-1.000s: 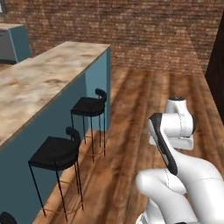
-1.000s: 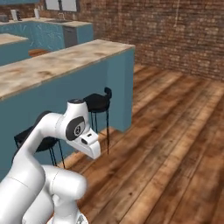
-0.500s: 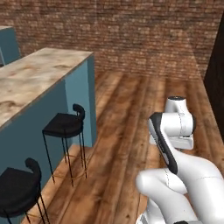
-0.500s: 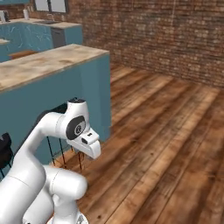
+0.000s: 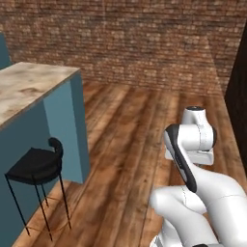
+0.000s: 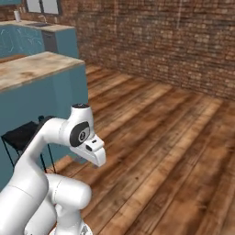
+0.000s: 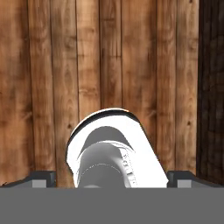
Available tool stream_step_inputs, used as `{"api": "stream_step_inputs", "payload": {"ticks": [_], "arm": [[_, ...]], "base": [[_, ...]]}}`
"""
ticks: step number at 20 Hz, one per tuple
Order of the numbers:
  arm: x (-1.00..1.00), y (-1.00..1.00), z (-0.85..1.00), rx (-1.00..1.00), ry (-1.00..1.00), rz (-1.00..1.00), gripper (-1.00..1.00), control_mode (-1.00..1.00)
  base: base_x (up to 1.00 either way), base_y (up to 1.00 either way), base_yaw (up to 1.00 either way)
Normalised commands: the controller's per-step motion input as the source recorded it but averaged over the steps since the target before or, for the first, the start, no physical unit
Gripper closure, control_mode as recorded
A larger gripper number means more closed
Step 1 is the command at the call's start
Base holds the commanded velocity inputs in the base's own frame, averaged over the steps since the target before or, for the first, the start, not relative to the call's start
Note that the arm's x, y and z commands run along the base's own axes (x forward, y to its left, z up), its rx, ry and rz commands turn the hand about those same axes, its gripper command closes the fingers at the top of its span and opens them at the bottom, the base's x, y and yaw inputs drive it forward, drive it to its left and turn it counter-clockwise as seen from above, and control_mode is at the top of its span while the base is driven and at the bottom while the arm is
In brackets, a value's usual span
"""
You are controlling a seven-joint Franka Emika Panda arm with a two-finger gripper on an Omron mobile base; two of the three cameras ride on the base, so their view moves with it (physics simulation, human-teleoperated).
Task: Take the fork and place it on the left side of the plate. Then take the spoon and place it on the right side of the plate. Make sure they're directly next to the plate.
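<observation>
A brick wall (image 5: 144,43) fills the far end of the room, running across the 12 o'clock side of both base views. Below it a wooden plank floor (image 5: 125,144) spreads over the middle and toward 6 o'clock.

In the left base view the desk (image 5: 29,89) stands at 9 o'clock. It is a long island with a pale stone top and teal sides, and its near corner points toward the centre. In the right base view the same desk sits at 9 to 10 o'clock, with a second teal counter (image 6: 46,32) behind it at 11 o'clock, against the wall. A dark upright panel (image 5: 239,111) closes the 3 o'clock edge of the left base view.

The white arm (image 5: 193,140) is folded at 4 to 5 o'clock in the left base view, and at 7 to 8 o'clock in the right base view, with its wrist turned down toward the floor.

A black stool (image 5: 34,164) with thin legs stands at 8 o'clock, just beside the teal side of the desk.

The tool (image 7: 113,179) looks straight down at bare floor planks. Its two dark fingertips (image 7: 43,178) sit far apart at the 7 and 5 o'clock corners of the hand view. It is released wide, with nothing between them.

Where the fork, the spoon and the plate lie I cannot tell.
</observation>
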Motion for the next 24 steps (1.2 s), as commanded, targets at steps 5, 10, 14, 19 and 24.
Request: {"api": "stream_step_inputs", "payload": {"ticks": [5,10,14,19,24], "arm": [[0.0,0.0,0.0,0.0,0.0,0.0,-1.0,1.0],[0.0,0.0,0.0,0.0,0.0,0.0,-1.0,1.0],[0.0,0.0,0.0,0.0,0.0,0.0,-1.0,1.0],[0.0,0.0,0.0,0.0,0.0,0.0,-1.0,1.0],[0.0,0.0,0.0,0.0,0.0,0.0,-1.0,1.0]], "base": [[1.0,-0.81,0.04],[1.0,-0.61,0.03],[1.0,-0.4,0.07],[1.0,-0.23,0.13],[1.0,-0.09,0.2]]}}
